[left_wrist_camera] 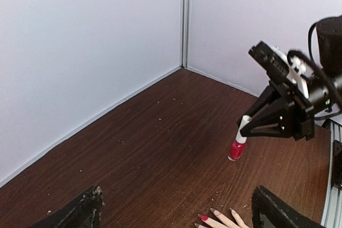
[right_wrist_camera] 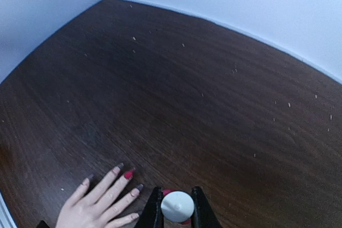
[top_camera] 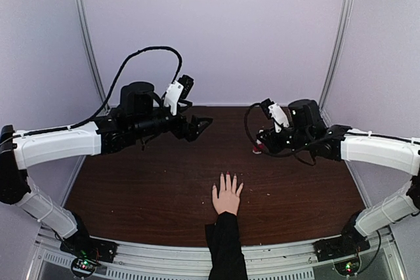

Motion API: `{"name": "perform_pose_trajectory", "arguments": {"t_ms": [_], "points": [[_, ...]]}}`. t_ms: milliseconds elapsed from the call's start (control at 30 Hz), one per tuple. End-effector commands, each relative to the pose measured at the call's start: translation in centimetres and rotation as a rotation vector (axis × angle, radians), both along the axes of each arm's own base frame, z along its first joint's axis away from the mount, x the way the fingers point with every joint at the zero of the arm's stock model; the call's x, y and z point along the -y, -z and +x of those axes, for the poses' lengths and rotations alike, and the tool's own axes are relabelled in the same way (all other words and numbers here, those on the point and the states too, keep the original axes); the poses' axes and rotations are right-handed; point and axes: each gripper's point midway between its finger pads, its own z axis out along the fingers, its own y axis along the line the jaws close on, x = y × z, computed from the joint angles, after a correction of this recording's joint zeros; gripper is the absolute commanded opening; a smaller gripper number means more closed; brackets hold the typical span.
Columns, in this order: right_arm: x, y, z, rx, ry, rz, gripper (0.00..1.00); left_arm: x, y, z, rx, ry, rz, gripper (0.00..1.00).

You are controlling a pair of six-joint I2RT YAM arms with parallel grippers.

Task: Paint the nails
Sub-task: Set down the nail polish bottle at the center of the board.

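left gripper (top_camera: pixel 199 125) hangs spread and empty, just left of centre. the pale hand (top_camera: pixel 227 196) lies flat near centre, fingers pointing far; its tiny nails (right_wrist_camera: pixel 128 174), one red, sit near-left of the right gripper (top_camera: pixel 260 147), the closer one, clenched on the smooth white cap (right_wrist_camera: pixel 177 205) of the red polish bottle (left_wrist_camera: pixel 237 150).

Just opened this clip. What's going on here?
A person's hand lies flat on the table, palm down. The right tool is shut on the white cap of a red nail polish bottle, which is held above the table beyond the fingers. The left tool hangs open and empty above the table. One of the nails shows red polish.
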Motion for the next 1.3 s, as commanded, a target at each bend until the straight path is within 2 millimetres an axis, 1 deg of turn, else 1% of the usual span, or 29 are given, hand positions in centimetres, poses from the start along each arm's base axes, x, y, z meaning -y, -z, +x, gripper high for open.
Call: {"name": "perform_pose_trajectory", "arguments": {"t_ms": [0, 133, 267, 333, 367, 500, 633, 900, 1133, 1267], "points": [[1.4, 1.1, 1.0, 0.062, 0.100, 0.027, 0.01, -1.1, -0.7, 0.9, 0.004, -0.062, -0.034, 0.98], [1.2, 3.9, 1.7, 0.065, 0.104, -0.012, 0.02, -1.3, -0.2, 1.2, -0.012, -0.083, -0.030, 0.98], [0.6, 5.2, 2.7, 0.087, 0.103, -0.018, 0.03, -1.4, 0.1, 1.1, -0.021, -0.085, -0.031, 0.98], [0.1, 5.8, 3.5, 0.093, 0.104, -0.027, 0.04, -1.8, 0.2, 1.5, -0.020, -0.121, -0.026, 0.98], [-0.3, 6.5, 3.9, 0.083, 0.100, -0.036, 0.04, -1.9, 0.3, 1.6, -0.021, -0.126, -0.023, 0.98], [-2.2, 7.8, 5.1, 0.067, 0.061, -0.023, 0.05, -2.2, 0.3, 1.7, -0.019, -0.144, -0.019, 0.98], [-3.5, 8.7, 5.6, 0.061, 0.036, -0.030, 0.05, -2.6, 0.2, 1.8, -0.016, -0.156, -0.014, 0.98], [-4.6, 10.6, 5.7, 0.056, 0.002, -0.040, 0.08, -2.9, 0.5, 2.0, -0.018, -0.164, -0.013, 0.98], [-5.0, 11.7, 5.8, 0.063, -0.010, -0.040, 0.09, -2.9, 0.5, 2.0, -0.018, -0.163, -0.013, 0.98], [-5.1, 12.0, 5.6, 0.054, -0.014, -0.040, 0.15, -2.9, 0.5, 2.0, -0.017, -0.162, -0.010, 0.98]]}}
